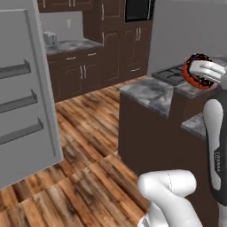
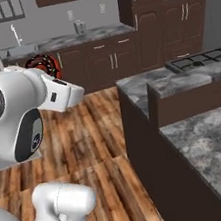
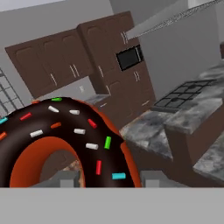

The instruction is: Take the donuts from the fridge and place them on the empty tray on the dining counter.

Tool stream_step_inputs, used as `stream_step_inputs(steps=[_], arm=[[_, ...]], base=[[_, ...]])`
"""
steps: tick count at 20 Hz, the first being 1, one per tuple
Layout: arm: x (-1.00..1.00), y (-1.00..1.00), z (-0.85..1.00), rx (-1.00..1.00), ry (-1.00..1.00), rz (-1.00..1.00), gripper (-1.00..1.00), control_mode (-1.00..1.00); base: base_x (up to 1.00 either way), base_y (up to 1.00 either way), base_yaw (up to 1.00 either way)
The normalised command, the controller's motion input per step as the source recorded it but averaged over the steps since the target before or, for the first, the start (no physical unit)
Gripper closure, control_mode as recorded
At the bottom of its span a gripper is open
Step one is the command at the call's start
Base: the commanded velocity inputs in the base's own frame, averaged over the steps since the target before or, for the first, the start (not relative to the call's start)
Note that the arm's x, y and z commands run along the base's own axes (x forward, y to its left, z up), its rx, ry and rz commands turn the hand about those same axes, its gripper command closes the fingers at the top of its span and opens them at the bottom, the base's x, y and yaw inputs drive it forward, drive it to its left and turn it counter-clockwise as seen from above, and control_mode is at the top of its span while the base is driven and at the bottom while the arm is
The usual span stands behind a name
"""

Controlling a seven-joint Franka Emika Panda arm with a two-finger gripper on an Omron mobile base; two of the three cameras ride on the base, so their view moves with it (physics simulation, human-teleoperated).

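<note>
Hand view had the chocolate-iced donut right up against the lens, reddish-orange ring with dark icing and coloured sprinkles, the two finger tips astride the ring's body, one in the hole and one outside its right edge. Left base view showed the gripper raised high at the right, jaws part-closed across that donut, carried in the air beside the marbled counter with the hob behind it. Right base view showed the donut at upper left, half hidden behind the white hand. Fridge door stood open at the left, well apart from the arm. Tray and the second donut couldn't be made out. Judgement: donut looked light and soft, icing likely slick and easy to dent, so a hard squeeze could crush it and a fast swing could let it slip. Best hold seemed across the ring body on opposite sides, not on the iced top.
</note>
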Motion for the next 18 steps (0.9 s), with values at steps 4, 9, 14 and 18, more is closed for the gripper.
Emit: stream_step_inputs(steps=[4,9,14,18], arm=[[0.00,0.00,0.00,0.00,0.00,0.00,1.00,1.00],[0.00,0.00,0.00,0.00,0.00,0.00,1.00,1.00],[0.00,0.00,0.00,0.00,0.00,0.00,1.00,1.00],[0.00,0.00,0.00,0.00,0.00,0.00,1.00,1.00]], base=[[-1.00,-0.57,-0.30],[-1.00,-1.00,-0.04],[-0.63,-1.00,0.05],[-0.01,-1.00,0.29]])
